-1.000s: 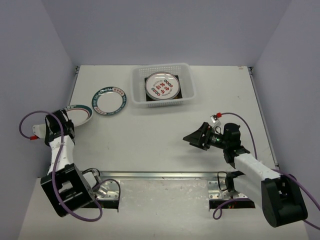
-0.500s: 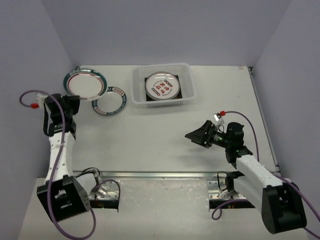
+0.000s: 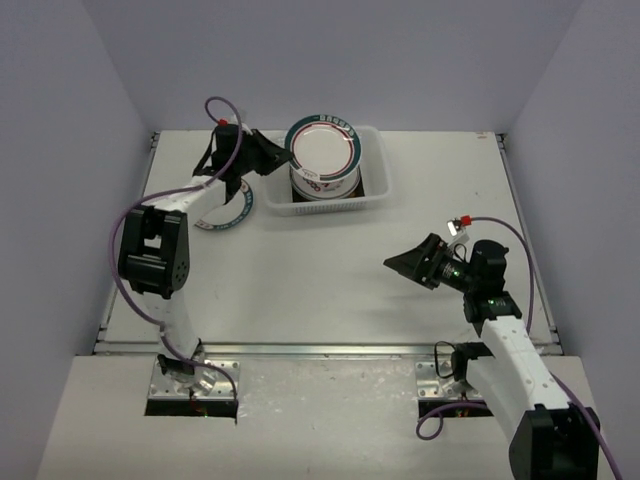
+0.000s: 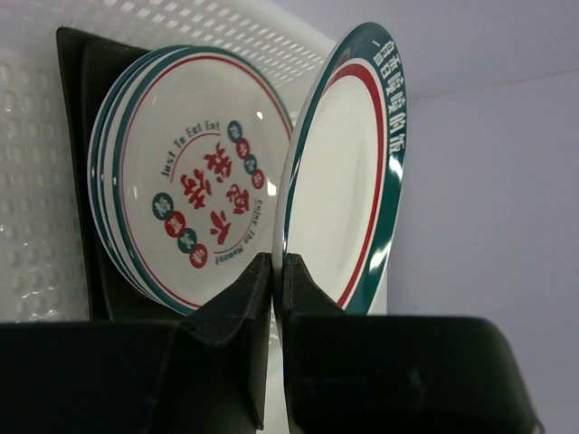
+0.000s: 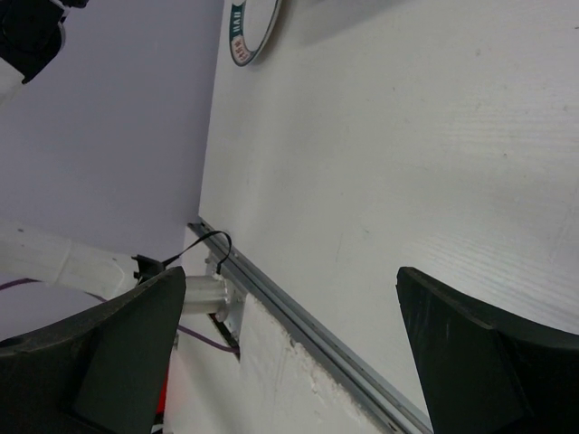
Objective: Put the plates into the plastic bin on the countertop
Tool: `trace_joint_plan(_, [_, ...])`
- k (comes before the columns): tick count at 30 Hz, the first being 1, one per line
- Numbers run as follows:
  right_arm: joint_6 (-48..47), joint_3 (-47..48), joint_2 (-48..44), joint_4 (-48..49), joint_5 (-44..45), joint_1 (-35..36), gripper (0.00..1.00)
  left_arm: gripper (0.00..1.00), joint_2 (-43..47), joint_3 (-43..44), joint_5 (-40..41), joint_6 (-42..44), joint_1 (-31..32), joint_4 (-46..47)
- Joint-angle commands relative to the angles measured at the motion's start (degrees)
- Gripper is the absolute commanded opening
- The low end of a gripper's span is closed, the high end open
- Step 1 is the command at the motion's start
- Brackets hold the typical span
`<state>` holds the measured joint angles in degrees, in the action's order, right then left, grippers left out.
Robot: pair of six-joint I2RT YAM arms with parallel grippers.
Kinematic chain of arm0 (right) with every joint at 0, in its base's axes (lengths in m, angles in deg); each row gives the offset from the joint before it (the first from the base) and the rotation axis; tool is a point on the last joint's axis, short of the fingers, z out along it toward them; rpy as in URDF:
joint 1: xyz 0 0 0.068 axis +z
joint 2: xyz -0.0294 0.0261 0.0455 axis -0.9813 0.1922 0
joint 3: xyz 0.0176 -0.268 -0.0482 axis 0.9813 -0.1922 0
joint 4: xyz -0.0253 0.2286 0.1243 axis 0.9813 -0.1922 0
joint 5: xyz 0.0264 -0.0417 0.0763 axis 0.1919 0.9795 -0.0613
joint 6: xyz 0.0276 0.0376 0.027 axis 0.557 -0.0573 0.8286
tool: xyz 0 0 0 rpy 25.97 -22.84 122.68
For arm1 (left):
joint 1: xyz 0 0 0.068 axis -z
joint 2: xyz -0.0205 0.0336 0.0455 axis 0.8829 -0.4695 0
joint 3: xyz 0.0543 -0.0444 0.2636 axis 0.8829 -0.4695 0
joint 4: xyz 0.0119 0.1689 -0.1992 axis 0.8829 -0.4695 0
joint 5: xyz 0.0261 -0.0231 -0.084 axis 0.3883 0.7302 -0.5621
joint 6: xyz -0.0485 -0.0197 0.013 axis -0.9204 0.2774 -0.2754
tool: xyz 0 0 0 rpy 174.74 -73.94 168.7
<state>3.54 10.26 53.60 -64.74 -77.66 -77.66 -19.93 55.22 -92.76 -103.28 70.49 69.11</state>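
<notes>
My left gripper (image 3: 272, 156) is shut on the rim of a round white plate with a dark teal rim (image 3: 322, 147), held nearly flat over the plastic bin (image 3: 376, 196). In the left wrist view the fingers (image 4: 237, 303) pinch that held plate (image 4: 348, 181) at its lower edge. Behind it, a stack of plates with red and teal motifs (image 4: 194, 199) lies in the bin (image 4: 36, 136) on a dark square plate (image 4: 80, 68). Another teal-rimmed plate (image 3: 236, 213) lies on the countertop (image 3: 320, 270), partly under the left arm. My right gripper (image 3: 406, 265) hangs open and holds nothing.
The right wrist view has the open gripper (image 5: 294, 348) over bare countertop (image 5: 407, 136), the metal rail (image 5: 298, 316) at the near edge, and the rim of the loose plate (image 5: 246, 32) far off. Grey walls close in the table on three sides.
The left arm has swung the plate from the table's left edge up and rightward to above the bin. The right arm has drifted slightly right, still open.
</notes>
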Motion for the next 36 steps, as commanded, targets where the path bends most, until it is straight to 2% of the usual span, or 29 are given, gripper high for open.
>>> trace_joint_plan(1, [-4.1, 3.6, -1.6, -4.6, -0.8, -0.8, 0.99, 0.0, -3.5, 6.9, -0.5, 1.8, 0.8, 0.4])
trace_joint_plan(4, [-5.8, 4.6, -2.1, -5.8, 0.0, -0.8, 0.99, 0.0, -5.0, 8.8, 2.6, 3.7, 0.8, -2.7])
trace_joint_plan(9, [-5.8, 4.8, -1.3, -5.8, 0.2, -0.9, 0.99, 0.0, -7.9, 12.5, 1.7, 5.7, 0.9, -6.8])
trace_joint_plan(10, [-5.8, 4.8, -1.2, -5.8, 0.1, -0.9, 0.99, 0.08, -7.8, 12.6, 2.2, 6.1, 1.0, -7.4])
trace_joint_plan(12, [-5.8, 4.7, -1.2, -5.8, 0.2, -0.8, 0.99, 0.35, -7.6, 12.8, 2.5, 6.9, 1.1, -8.3])
trace_joint_plan(14, [-5.8, 4.6, -1.2, -5.8, 0.6, -0.8, 0.99, 0.47, -7.8, 13.8, 1.7, 7.8, 1.5, -9.6])
trace_joint_plan(15, [-5.8, 4.6, -1.1, -5.8, 0.6, -0.8, 0.99, 0.59, -7.8, 14.0, 1.7, 8.4, 1.7, -10.2])
trace_joint_plan(16, [-5.9, 4.7, -0.9, -5.8, 0.5, -0.8, 0.99, 0.86, -7.7, 14.7, 1.9, 9.3, 2.1, -11.1])
trace_joint_plan(17, [-5.8, 4.8, -0.7, -5.8, 0.5, -0.8, 0.99, 0.99, -7.5, 15.1, 2.3, 9.7, 2.4, -13.1])
trace_joint_plan(24, [-6.3, 5.0, -0.4, -5.8, 0.7, -0.9, 0.99, 1.0, -1.0, 15.7, 7.9, 13.1, 2.4, -17.8])
trace_joint_plan(26, [-6.4, 5.1, 0.1, -5.8, 0.6, -0.9, 0.99, 1.0, 2.1, 16.5, 13.6, 15.3, 2.3, -22.6])
trace_joint_plan(28, [-6.5, 5.1, 0.3, -5.8, 0.7, -0.8, 0.99, 1.0, 6.9, 13.6, 19.1, 14.9, 1.2, -25.2])
trace_joint_plan(31, [-6.9, 4.8, 0.2, -5.8, 0.7, -0.8, 0.99, 1.0, 17.8, -2.9, 24.3, 9.2, -3.9, -21.4])
trace_joint_plan(33, [-7.4, 4.7, 0.4, -5.8, 0.4, -0.8, 0.99, 1.0, 23.4, -10.9, 23.4, 4.7, -11.2, -16.8])
trace_joint_plan(36, [-7.7, 4.3, 1.2, -5.3, -1.1, -0.8, 0.99, 1.0, 31.5, -20.9, 26.3, 0.0, -19.7, -18.9])
